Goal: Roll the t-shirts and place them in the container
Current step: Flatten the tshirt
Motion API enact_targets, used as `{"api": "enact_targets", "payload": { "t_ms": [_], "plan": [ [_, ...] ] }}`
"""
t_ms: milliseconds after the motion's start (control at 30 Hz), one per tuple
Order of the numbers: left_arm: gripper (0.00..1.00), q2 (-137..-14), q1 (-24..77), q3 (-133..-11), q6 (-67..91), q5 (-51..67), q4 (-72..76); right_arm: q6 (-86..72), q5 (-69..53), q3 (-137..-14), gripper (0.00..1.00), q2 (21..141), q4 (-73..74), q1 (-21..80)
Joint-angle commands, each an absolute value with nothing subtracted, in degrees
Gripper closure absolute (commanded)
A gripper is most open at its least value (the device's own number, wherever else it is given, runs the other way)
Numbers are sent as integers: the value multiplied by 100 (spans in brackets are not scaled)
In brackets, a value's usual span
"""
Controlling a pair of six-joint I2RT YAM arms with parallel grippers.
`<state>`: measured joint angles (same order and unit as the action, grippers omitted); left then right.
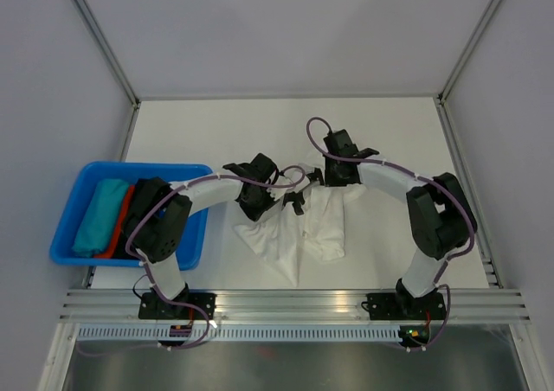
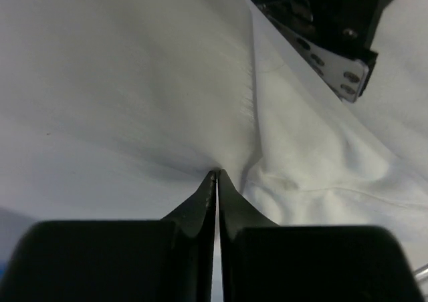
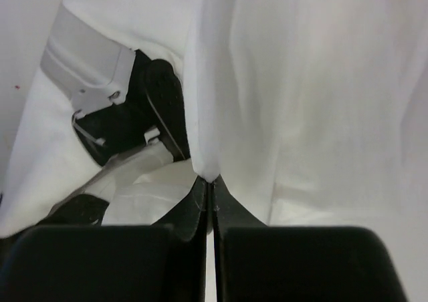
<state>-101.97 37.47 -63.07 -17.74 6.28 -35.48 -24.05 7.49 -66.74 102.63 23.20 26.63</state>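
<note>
Top external view: at the left of the frame a blue bin is seen, in which a folded teal t-shirt and a red cloth are laid side by side. The left arm is bent in towards the centre, and the left claw is clenched on a fold of the white t-shirt, which is crumpled on the table. The right arm is arched in from the lower right, and the right claw is clamped on the shirt's upper edge, just beside the left one.
</note>
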Motion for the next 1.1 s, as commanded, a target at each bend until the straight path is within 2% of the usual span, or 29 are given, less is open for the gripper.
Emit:
{"api": "enact_targets", "payload": {
  "t_ms": [0,167,433,533,567,600,633,700,733,767,900,1067],
  "plan": [
    [98,-10327,3762,-6319,-1916,510,-3217,-2242,625,-6487,100,9265,2311,2654],
    [98,-10696,3683,-6810,-2127,-473,-2989,-2329,255,-6004,100,8124,2259,2462],
    [98,-11320,3042,-8761,-2048,-1150,-2997,-2654,334,-5063,100,6839,2584,2145],
    [97,-10831,3093,-8790,-2135,-486,-3128,-2733,299,-4887,100,6355,2646,2101],
    [92,-10637,3146,-8719,-2153,-248,-3233,-2733,308,-4861,100,6215,2680,2101],
    [81,-10469,3216,-8580,-2171,180,-3374,-2742,325,-4834,100,6179,2715,2101],
    [58,-10320,3460,-8500,-2171,341,-3749,-2751,351,-4834,100,6144,2751,2101],
    [37,-9845,3952,-8070,-2171,831,-4024,-2777,413,-4799,100,6082,2769,2101],
    [9,-9678,4120,-7877,-2223,1035,-4199,-2795,422,-4781,100,6056,2760,2101],
    [1,-9407,4287,-7457,-2241,1176,-4219,-2804,413,-4764,100,6012,2734,2092],
    [0,-9202,4956,-6733,-2215,1292,-4263,-2830,369,-4799,100,6003,2760,2092],
    [0,-9729,5300,-6521,-2030,932,-4175,-2804,448,-4790,100,5933,2812,2083]
  ]
}}
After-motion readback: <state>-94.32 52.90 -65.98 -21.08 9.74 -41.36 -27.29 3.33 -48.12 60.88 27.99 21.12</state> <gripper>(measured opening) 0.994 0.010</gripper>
